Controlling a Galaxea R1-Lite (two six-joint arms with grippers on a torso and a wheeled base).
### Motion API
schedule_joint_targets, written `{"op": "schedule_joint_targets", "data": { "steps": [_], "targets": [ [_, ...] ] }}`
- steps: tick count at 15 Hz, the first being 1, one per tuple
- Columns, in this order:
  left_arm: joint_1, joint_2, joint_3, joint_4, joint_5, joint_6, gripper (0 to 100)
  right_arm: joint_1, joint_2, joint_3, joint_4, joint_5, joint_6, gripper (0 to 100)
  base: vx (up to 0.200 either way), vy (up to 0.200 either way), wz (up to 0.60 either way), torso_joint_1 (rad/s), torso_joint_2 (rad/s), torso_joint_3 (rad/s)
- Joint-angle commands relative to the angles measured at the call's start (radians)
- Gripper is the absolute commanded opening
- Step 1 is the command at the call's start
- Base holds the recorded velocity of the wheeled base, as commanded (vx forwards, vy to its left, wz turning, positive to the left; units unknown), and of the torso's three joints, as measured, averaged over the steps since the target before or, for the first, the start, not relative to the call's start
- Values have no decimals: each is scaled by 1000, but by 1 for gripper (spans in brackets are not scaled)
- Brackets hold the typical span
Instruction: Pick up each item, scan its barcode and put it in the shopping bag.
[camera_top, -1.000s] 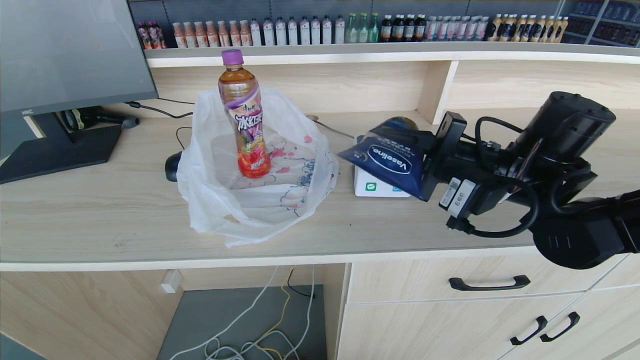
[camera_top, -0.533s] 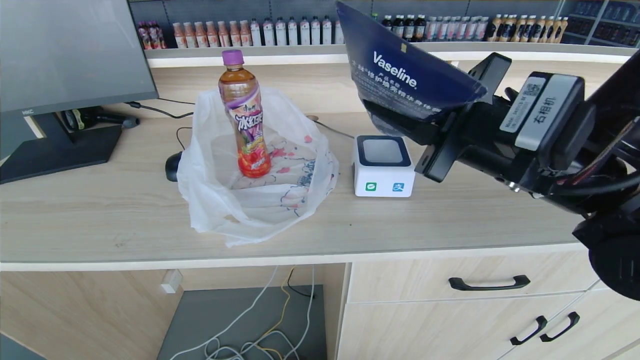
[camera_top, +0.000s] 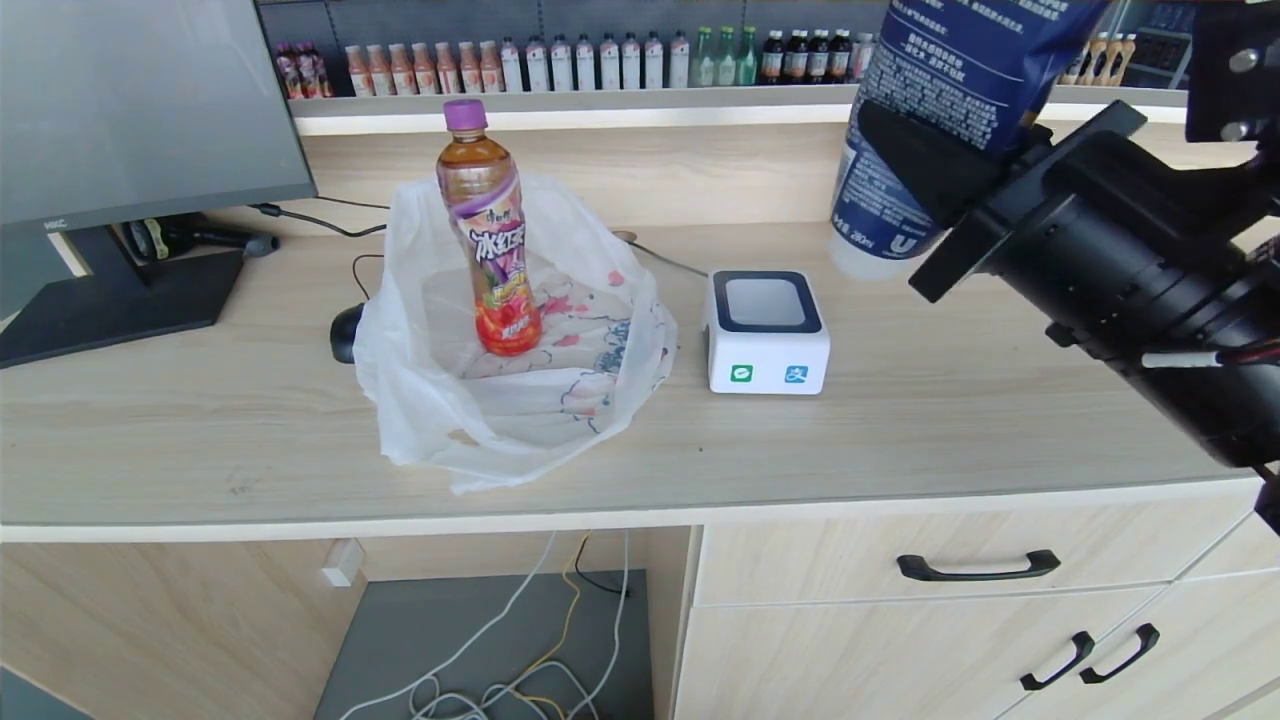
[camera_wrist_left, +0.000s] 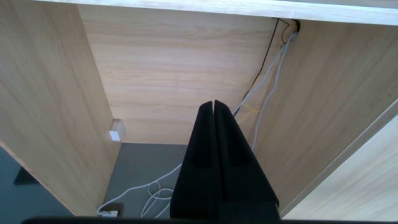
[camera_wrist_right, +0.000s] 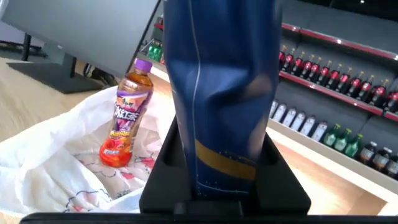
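My right gripper (camera_top: 925, 165) is shut on a dark blue refill pouch (camera_top: 960, 60), held upright high above the counter, to the right of and behind the white scanner box (camera_top: 765, 335). In the right wrist view the pouch (camera_wrist_right: 224, 74) stands between the gripper's (camera_wrist_right: 221, 158) fingers. A white plastic shopping bag (camera_top: 500, 400) lies open on the counter left of the scanner, with an orange drink bottle (camera_top: 490, 230) standing upright inside it. That bottle (camera_wrist_right: 127, 115) and bag (camera_wrist_right: 50, 155) lie beyond the pouch. My left gripper (camera_wrist_left: 214, 112) hangs shut and empty below the counter.
A monitor (camera_top: 130, 100) on a black stand fills the back left, with a black mouse (camera_top: 345, 330) beside the bag. A raised shelf (camera_top: 700, 110) with rows of bottles runs along the back. Drawers (camera_top: 980, 570) sit under the counter and cables (camera_top: 500, 680) hang below.
My right gripper lifted the pouch from just above the scanner, up and to the right, turning it from lying flat to upright. Bag, bottle and scanner stayed put.
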Motion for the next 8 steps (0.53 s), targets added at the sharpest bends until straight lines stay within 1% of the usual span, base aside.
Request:
{"op": "schedule_joint_targets", "data": {
  "steps": [1, 2, 3, 5, 8],
  "targets": [
    [0, 0, 0, 0, 0, 0, 0, -1, 2, 25, -9, -57, 49, 0, 0, 0, 0, 0, 0, 0],
    [0, 0, 0, 0, 0, 0, 0, 0, 24, 32, -66, -146, 103, 0, 0, 0, 0, 0, 0, 0],
    [0, 0, 0, 0, 0, 0, 0, -1, 33, 36, -91, -178, 114, 0, 0, 0, 0, 0, 0, 0],
    [0, 0, 0, 0, 0, 0, 0, 0, 33, 76, -112, -216, 141, 0, 0, 0, 0, 0, 0, 0],
    [0, 0, 0, 0, 0, 0, 0, -1, 24, 101, -129, -221, 158, 0, 0, 0, 0, 0, 0, 0]
  ]
}}
